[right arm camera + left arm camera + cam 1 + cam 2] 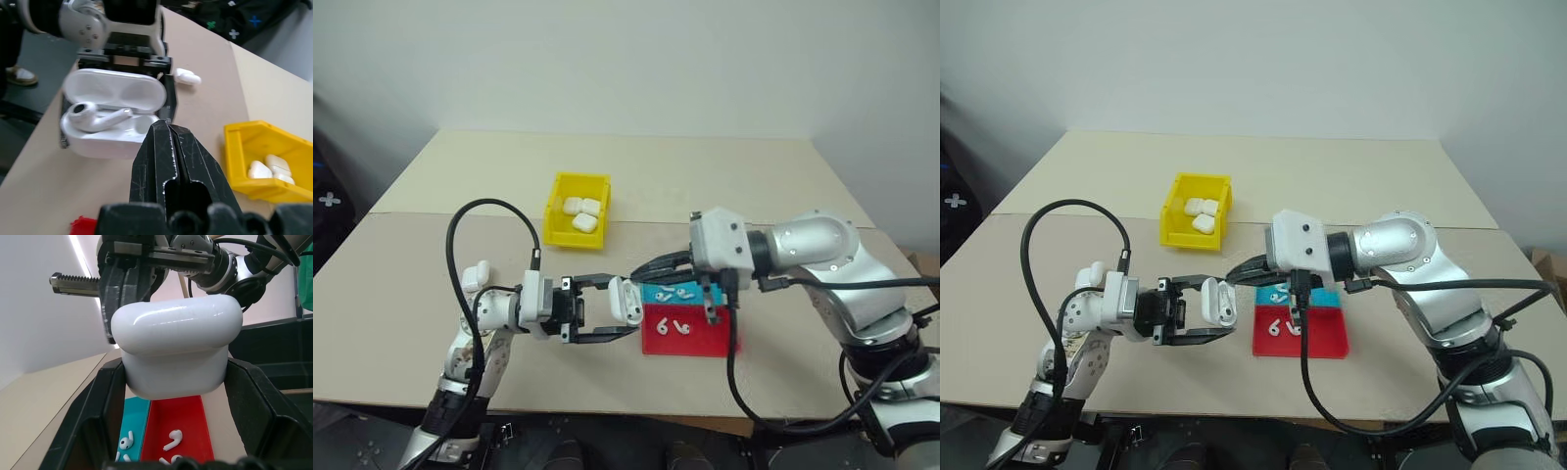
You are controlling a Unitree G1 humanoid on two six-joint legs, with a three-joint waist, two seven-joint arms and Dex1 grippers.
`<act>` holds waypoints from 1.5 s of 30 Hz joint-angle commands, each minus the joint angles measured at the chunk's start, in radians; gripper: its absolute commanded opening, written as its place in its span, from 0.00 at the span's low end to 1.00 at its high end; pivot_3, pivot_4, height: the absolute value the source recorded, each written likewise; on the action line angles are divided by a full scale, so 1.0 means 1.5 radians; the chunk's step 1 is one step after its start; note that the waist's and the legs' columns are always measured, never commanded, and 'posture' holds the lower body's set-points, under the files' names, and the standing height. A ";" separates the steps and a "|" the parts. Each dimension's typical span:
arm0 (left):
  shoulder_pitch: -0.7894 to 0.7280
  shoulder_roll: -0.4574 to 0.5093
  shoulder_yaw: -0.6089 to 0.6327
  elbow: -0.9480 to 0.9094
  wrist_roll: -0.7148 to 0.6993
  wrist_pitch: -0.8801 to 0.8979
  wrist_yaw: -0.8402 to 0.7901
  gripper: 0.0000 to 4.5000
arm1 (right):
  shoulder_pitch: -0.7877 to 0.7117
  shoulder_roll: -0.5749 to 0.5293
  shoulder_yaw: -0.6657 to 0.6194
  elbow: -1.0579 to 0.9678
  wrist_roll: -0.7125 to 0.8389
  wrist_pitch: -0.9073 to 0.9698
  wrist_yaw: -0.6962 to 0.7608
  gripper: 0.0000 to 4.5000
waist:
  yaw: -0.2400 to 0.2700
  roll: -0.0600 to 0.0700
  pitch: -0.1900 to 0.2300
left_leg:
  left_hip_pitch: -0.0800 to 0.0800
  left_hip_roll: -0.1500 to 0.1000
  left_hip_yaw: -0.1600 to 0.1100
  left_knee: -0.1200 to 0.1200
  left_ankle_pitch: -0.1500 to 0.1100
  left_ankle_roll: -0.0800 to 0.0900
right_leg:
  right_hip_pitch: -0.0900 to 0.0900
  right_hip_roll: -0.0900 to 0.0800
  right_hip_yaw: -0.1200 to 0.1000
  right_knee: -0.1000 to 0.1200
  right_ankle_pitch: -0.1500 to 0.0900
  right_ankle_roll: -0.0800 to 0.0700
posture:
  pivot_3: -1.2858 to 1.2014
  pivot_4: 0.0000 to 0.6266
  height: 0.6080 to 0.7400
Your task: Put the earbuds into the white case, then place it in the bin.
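Head view: the left gripper [607,313] clamps the open white case [625,300] at frame centre, presenting it to the right gripper [656,266]

Right wrist view: right fingers pressed together, empty, seating an earbud [95,116] in the white case

white case [625,300], yellow bin [576,199], red tray [685,337]

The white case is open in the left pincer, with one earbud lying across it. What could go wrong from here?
1. The earbud lies across the white case, not seated in a well, so it may slip out or block the lid.
2. The shut right pincer sits right at the case's front edge; a push could tip the case in the left pincer.
3. Loose earbuds remain on the red tray below.
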 commanded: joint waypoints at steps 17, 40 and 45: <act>-0.027 0.005 -0.012 0.012 0.021 0.028 0.040 0.61 | 0.093 -0.101 -0.126 -0.104 0.178 0.017 0.103 0.01 | -0.001 0.000 0.000 | 0.001 0.000 0.000 0.000 0.000 0.000 | 0.001 0.000 0.000 0.000 0.000 0.000 | 0.52 0.24 1.00; -0.014 0.005 -0.016 -0.018 0.013 0.028 0.042 0.61 | 0.060 -0.034 -0.036 -0.067 0.061 -0.005 0.030 0.01 | 0.001 0.000 0.000 | 0.000 0.000 0.000 0.000 0.000 0.000 | 0.000 0.000 0.000 0.000 0.000 0.000 | 0.52 0.24 1.00; -0.012 0.006 -0.015 -0.021 0.010 0.026 0.038 0.61 | 0.052 -0.023 -0.034 -0.059 0.049 -0.007 0.023 0.01 | 0.000 0.000 0.000 | 0.000 0.000 0.000 0.000 0.000 0.000 | 0.000 0.000 0.000 0.000 0.000 0.000 | 0.52 0.24 1.00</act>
